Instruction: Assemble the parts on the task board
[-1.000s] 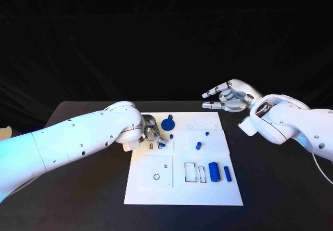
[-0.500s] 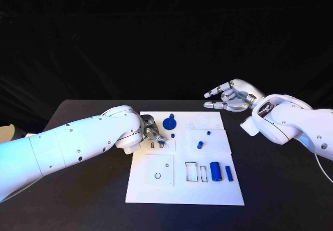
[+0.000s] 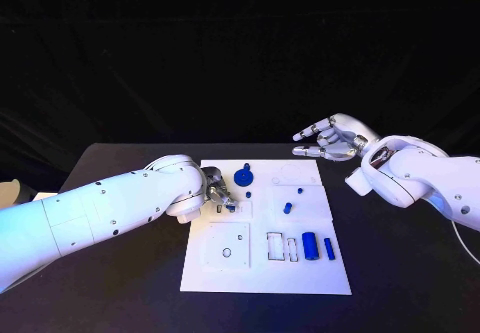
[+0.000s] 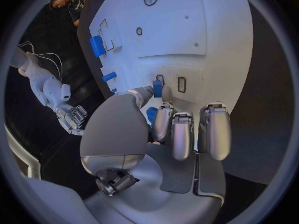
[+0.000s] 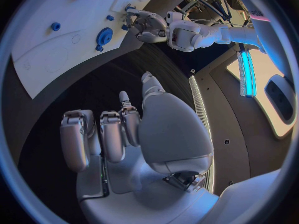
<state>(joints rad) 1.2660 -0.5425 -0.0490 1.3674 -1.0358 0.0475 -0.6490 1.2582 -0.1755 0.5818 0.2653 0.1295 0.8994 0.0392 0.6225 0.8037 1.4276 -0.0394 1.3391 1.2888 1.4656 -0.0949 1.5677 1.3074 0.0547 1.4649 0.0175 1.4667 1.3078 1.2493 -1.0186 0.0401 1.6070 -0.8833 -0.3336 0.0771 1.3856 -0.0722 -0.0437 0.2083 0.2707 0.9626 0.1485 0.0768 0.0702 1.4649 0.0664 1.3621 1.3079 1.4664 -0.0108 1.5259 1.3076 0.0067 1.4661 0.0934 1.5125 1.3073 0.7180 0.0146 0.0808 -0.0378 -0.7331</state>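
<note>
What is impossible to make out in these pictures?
- Head view: the left hand sits half behind its own arm, so its grip on the small blue part stays unclear.
- Left wrist view: fingers cover the task board beneath them.
- Head view: board outlines too small to read.

Head view looks down from above and behind both arms, far enough to take in the whole white board [image 3: 266, 229] on the black table [image 3: 400, 263]. Left wrist view sits close behind the left hand [image 4: 165, 129], facing along its fingers onto the board [image 4: 206, 40] just beyond them. Right wrist view sits close behind the right hand [image 5: 134, 129], facing across the table toward the board [image 5: 56, 40] well beyond its fingers. All three share the board.
</note>
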